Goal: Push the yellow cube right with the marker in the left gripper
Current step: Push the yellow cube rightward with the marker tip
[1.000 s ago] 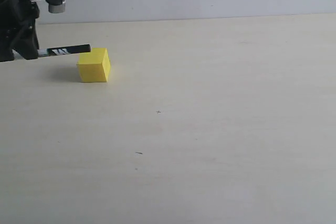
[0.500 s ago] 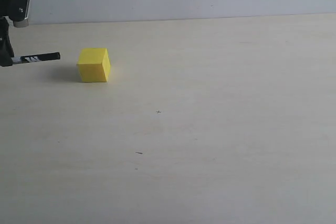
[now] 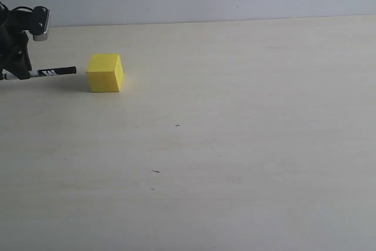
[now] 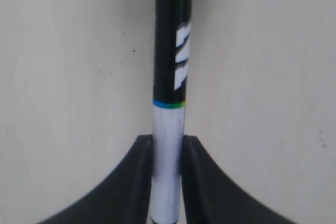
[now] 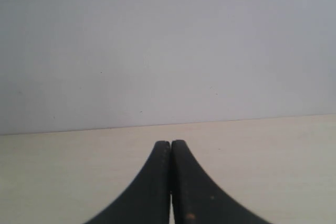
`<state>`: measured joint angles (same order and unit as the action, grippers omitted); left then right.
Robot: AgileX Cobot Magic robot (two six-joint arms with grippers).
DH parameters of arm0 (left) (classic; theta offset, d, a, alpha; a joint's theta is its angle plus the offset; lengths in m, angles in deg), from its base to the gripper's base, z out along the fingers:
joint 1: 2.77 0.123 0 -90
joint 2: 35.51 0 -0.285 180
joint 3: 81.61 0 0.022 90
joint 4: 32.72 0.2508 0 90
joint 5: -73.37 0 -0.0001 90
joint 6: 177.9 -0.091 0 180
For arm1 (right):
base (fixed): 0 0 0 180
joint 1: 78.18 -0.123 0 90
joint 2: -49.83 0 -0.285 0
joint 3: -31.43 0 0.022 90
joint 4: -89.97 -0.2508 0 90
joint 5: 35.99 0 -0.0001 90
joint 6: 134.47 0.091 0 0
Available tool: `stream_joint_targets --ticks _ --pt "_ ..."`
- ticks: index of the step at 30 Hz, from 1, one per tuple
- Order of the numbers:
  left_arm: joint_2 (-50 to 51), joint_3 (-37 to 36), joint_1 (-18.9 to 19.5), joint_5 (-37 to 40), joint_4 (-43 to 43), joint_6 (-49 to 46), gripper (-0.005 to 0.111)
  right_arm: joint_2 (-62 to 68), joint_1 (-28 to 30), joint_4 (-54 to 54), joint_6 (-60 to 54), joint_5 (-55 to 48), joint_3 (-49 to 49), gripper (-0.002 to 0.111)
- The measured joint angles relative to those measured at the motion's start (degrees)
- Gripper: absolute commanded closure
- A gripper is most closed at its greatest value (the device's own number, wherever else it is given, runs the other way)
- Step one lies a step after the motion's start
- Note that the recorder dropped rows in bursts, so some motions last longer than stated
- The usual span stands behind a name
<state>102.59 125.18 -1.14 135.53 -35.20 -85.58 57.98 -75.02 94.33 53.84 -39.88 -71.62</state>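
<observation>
A second ago my marker (image 3: 56, 72) was riding high, its tip over the top left edge of the yellow cube (image 3: 105, 73), where a push would only have skimmed the top. Since then I have pulled back to the left and dropped lower. Now the marker lies nearly level, with its black tip pointing right at the cube's left face, just beside it but not yet touching. The cube has not moved: it sits on the counter (image 3: 235, 145) at the far left, near the back edge. By my judgement the line-up is done and the push itself has not begun. What is left is a straight sweep to the right with the tip kept low on that face.

My left gripper (image 3: 20, 70) is pinching the marker by its white barrel, one finger on each side and the black end sticking out ahead. My right gripper (image 5: 170, 148) is pressed together on nothing, off to the side.

The black label carries blocky, slanted white marks that I cannot read as letters. A thin blue-green ring edges it where the white barrel starts.
</observation>
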Motion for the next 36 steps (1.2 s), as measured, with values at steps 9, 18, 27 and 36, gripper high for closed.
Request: stream_joint_targets --ticks 9,18,27,36 --pt "1.8 2.0 0.0 0.2 -0.1 -2.5 0.107 0.0 0.0 0.0 0.0 0.0 0.0 0.108" --pt "1.9 2.0 -2.7 0.2 0.4 -3.0 0.107 0.0 0.0 0.0 0.0 0.0 0.0 0.108" --pt "2.0 2.8 -9.3 0.2 0.1 -1.8 0.107 0.0 0.0 0.0 0.0 0.0 0.0 0.108" --pt "2.0 3.1 -5.6 4.0 3.9 4.7 0.107 0.0 0.0 0.0 0.0 0.0 0.0 0.108"
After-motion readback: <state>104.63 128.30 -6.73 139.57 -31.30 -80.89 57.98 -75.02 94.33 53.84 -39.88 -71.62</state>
